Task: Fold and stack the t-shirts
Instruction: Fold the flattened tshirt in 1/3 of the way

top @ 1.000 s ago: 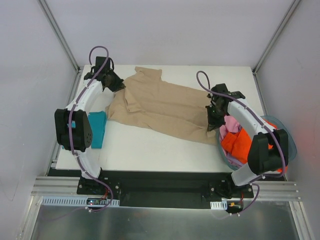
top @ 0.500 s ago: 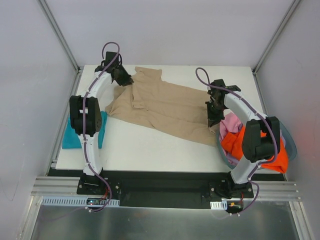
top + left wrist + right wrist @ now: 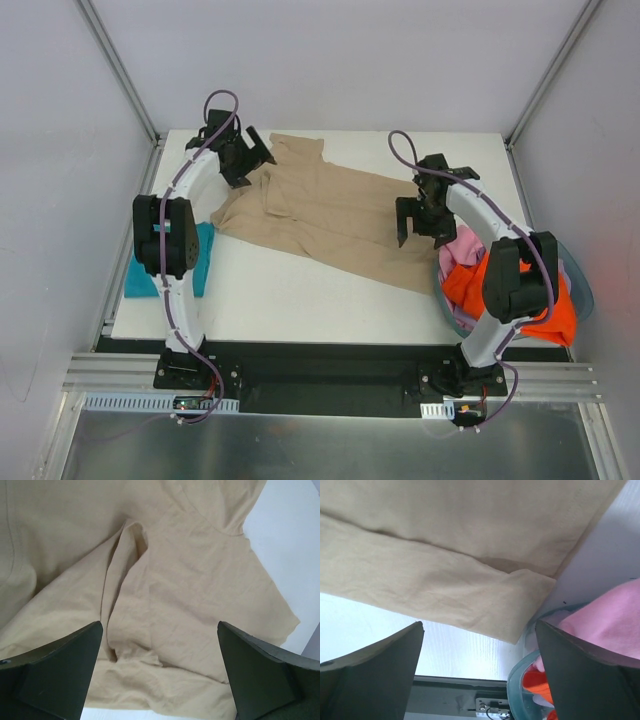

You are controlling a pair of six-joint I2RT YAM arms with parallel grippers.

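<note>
Tan t-shirt (image 3: 330, 215) spread on tabletop (image 3: 300, 295) for folding; left pincer (image 3: 254, 158), right pincer (image 3: 420, 226) held wide open, empty, over its ends.

Tan t-shirt (image 3: 470, 540) lies flat; pink shirt (image 3: 605, 625) in basket (image 3: 514, 682) beside it.

No text, label, brand mark, number or sign can be read in any of the views.
</note>
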